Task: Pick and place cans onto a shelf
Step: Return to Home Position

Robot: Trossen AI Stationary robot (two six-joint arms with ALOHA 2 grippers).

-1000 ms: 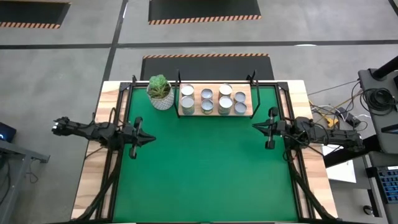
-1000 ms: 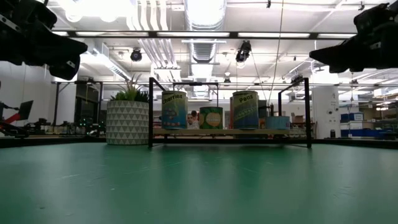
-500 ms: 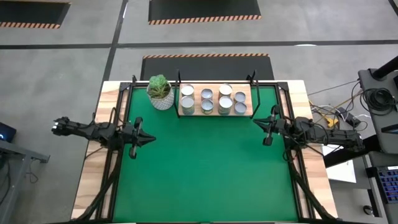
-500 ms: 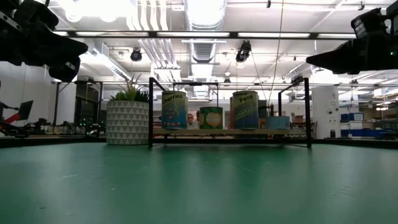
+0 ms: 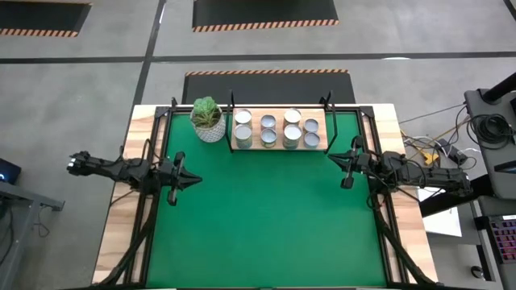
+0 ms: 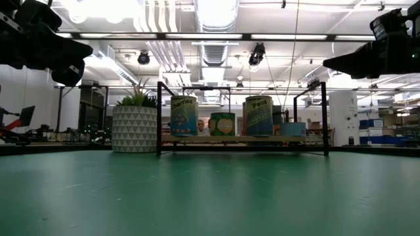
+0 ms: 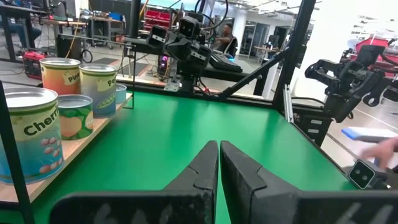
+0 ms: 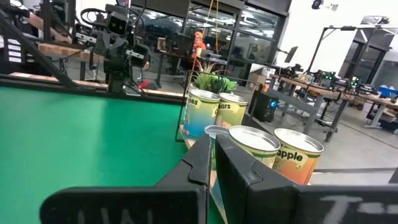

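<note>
High view: the shelf (image 5: 280,129) sat at the far edge of the green mat (image 5: 266,225), just beside the plant pot (image 5: 208,122). The cans (image 5: 243,118) stood on its board. I counted eight silver tops, in four pairs.

The left gripper (image 5: 190,180) hung above the mat's left side and the right gripper (image 5: 335,160) above its right side. Both pointed inward and both were apart from the shelf, the right one nearer to it. From above, the gap between the fingertips was too small to read.

Left wrist view: the two dark fingers (image 7: 200,171) lay together with only a thin slit between them, nothing held. Right wrist view: same. Its fingers (image 8: 196,163) were closed to a hairline, empty.

Hard to make out:
- Low view: only four cans could be told apart between the black posts (image 6: 159,118). The others stood hidden behind the front ones.
- Low view: the shelf's board showed edge-on, as a thin pale line.
- Low view: both arms were cut off at the upper corners of the frame, with only dark tips showing.
- Labels were partial. "Cherr" was cut short in the left wrist view; "apple" and "ears" showed in the right wrist view.
- The nearest cans in the right wrist view sat partly behind the fingers.
- A pale blur beyond the table in the left wrist view — could not tell what it was.
</note>
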